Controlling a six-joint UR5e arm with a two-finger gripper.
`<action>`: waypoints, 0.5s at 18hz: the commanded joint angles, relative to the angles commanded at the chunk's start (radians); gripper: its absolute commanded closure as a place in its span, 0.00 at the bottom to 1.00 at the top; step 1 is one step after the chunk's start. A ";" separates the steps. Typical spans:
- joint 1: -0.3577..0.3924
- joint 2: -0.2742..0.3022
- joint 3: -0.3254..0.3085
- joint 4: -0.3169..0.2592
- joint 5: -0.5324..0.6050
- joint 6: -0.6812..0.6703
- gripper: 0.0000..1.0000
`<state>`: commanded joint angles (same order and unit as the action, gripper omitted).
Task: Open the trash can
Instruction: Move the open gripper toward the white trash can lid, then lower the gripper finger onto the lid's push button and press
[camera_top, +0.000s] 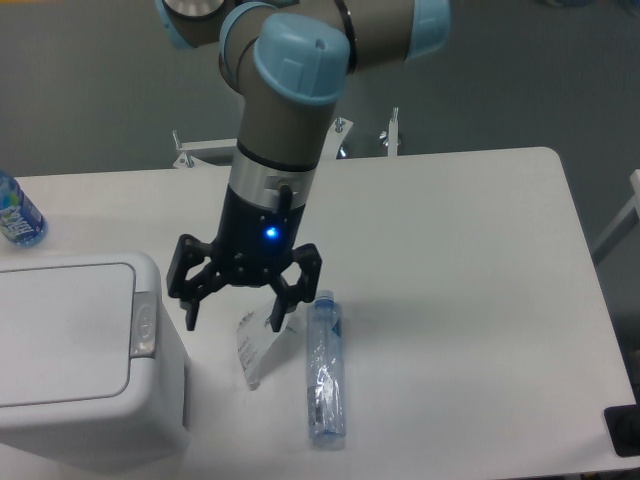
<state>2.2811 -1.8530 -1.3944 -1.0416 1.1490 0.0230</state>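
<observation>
I'm hovering the tool (232, 312), jaws wide and holding nothing, just right of the trash can (85, 360); lid is lying flat, button (144, 330) unpressed, opening not started.

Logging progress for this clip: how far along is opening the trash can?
Done: nothing on the bin itself; the trash can lid lies flat and shut. In hand: the open claw hangs empty just right of the grey button, touching nothing. Left: reach the button, press it, lid up.
</observation>
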 joint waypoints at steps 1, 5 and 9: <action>-0.003 0.000 0.000 0.000 0.000 0.000 0.00; -0.014 0.002 -0.011 0.000 0.002 0.002 0.00; -0.018 0.000 -0.015 0.000 0.002 0.000 0.00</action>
<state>2.2626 -1.8530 -1.4097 -1.0416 1.1505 0.0230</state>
